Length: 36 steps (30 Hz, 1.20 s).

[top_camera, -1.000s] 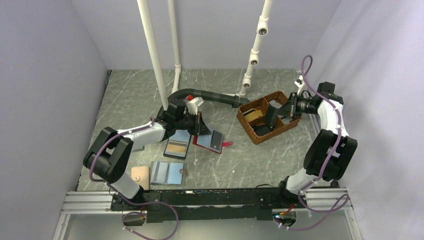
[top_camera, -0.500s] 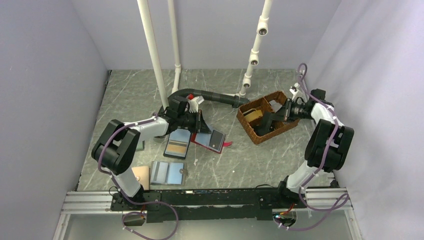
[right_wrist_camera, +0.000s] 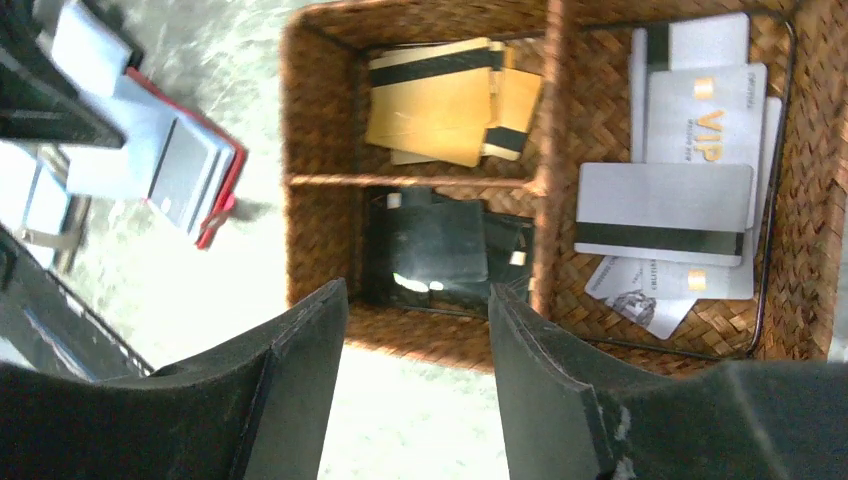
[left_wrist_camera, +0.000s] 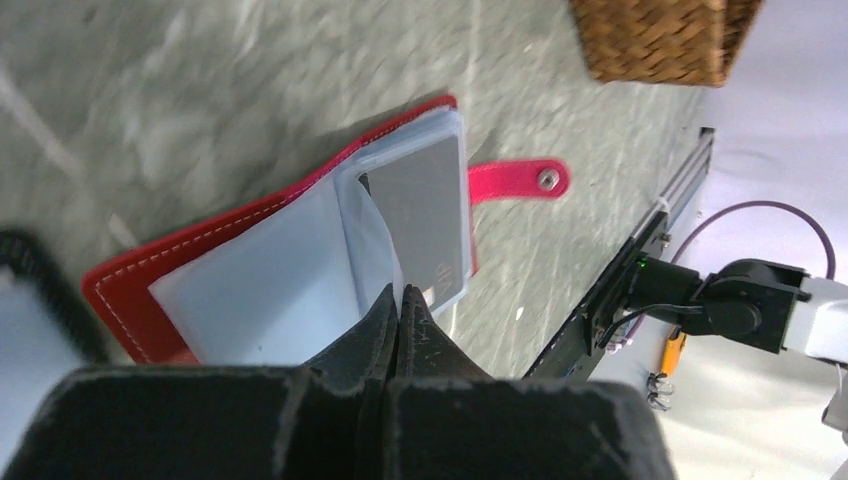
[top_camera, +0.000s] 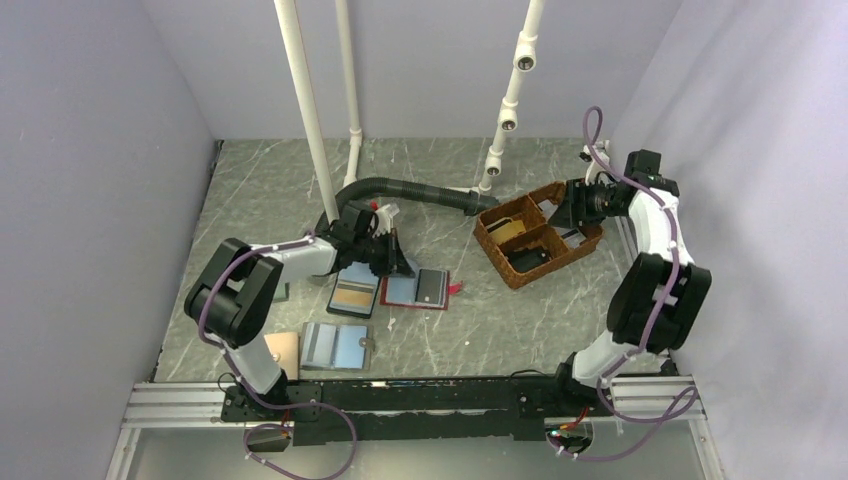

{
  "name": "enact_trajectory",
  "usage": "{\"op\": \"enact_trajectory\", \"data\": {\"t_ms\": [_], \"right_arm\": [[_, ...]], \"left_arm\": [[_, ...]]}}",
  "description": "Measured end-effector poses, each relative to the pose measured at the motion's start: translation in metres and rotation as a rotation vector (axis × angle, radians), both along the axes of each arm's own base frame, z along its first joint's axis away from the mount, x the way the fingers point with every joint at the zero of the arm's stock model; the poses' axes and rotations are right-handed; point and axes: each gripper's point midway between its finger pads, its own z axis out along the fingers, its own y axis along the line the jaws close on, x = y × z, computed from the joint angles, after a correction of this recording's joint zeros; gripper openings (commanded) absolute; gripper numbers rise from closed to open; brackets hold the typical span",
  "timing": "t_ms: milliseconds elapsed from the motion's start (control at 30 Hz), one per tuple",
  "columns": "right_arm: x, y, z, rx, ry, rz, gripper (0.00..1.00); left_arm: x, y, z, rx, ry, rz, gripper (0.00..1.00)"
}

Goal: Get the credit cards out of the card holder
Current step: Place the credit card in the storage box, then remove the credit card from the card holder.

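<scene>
Left gripper [left_wrist_camera: 400, 300]: jaws fully closed, tips against a clear sleeve of the open red leather card holder [left_wrist_camera: 300, 250], which lies on the grey marbled table [left_wrist_camera: 250, 80]. Right gripper [right_wrist_camera: 415, 290]: jaws apart and empty, above the black credit cards [right_wrist_camera: 440, 245] in the brown woven basket [right_wrist_camera: 310, 240].

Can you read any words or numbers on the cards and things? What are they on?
"VIP": gold letters on a silver card in the wicker basket.
Small print under it: too blurred to read.
Red card holder, gold cards, black cards: no words I can read.
</scene>
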Motion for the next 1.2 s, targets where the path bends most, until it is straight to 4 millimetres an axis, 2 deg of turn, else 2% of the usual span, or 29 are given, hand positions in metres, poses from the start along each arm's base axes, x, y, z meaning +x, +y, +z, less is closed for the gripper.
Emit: {"op": "enact_trajectory", "data": {"t_ms": [100, 167, 233, 367, 433, 467, 633, 767, 867, 967, 1067, 1133, 1200], "right_arm": [[-0.018, 0.016, 0.027, -0.031, -0.088, 0.093, 0.57], [-0.039, 0.042, 0.037, -0.038, -0.132, 0.203, 0.57], [-0.067, 0.075, 0.037, -0.030, -0.151, 0.334, 0.57], [-0.129, 0.139, 0.022, 0.046, -0.111, 0.573, 0.56], [-0.151, 0.157, 0.017, 0.091, -0.072, 0.635, 0.56], [-0.156, 0.162, 0.016, 0.103, -0.062, 0.647, 0.55], [-0.159, 0.183, 0.016, 0.151, -0.056, 0.681, 0.51], [-0.161, 0.210, 0.006, 0.187, -0.021, 0.738, 0.39], [-0.162, 0.227, -0.006, 0.205, 0.044, 0.752, 0.30], [-0.154, 0.237, -0.017, 0.235, 0.110, 0.710, 0.24], [-0.149, 0.244, -0.021, 0.260, 0.149, 0.670, 0.23], [-0.150, 0.250, -0.023, 0.273, 0.159, 0.655, 0.23], [-0.154, 0.255, -0.029, 0.269, 0.180, 0.642, 0.23]], "left_arm": [[-0.013, 0.015, -0.009, 0.060, 0.053, 0.054, 0.00], [-0.022, 0.024, -0.011, 0.093, 0.078, 0.086, 0.00], [-0.030, 0.027, -0.010, 0.124, 0.093, 0.109, 0.02], [-0.046, 0.026, -0.011, 0.196, 0.102, 0.128, 0.15], [-0.056, 0.028, -0.013, 0.241, 0.115, 0.146, 0.19], [-0.060, 0.030, -0.013, 0.264, 0.118, 0.157, 0.22], [-0.071, 0.041, -0.006, 0.339, 0.101, 0.224, 0.27], [-0.072, 0.055, 0.005, 0.381, 0.079, 0.280, 0.35], [-0.071, 0.061, 0.020, 0.376, 0.048, 0.307, 0.49], [-0.069, 0.064, 0.047, 0.313, -0.005, 0.350, 0.64], [-0.068, 0.065, 0.071, 0.194, -0.067, 0.409, 0.70], [-0.072, 0.069, 0.075, 0.118, -0.087, 0.452, 0.70], [-0.077, 0.074, 0.068, 0.071, -0.091, 0.483, 0.69]]}}
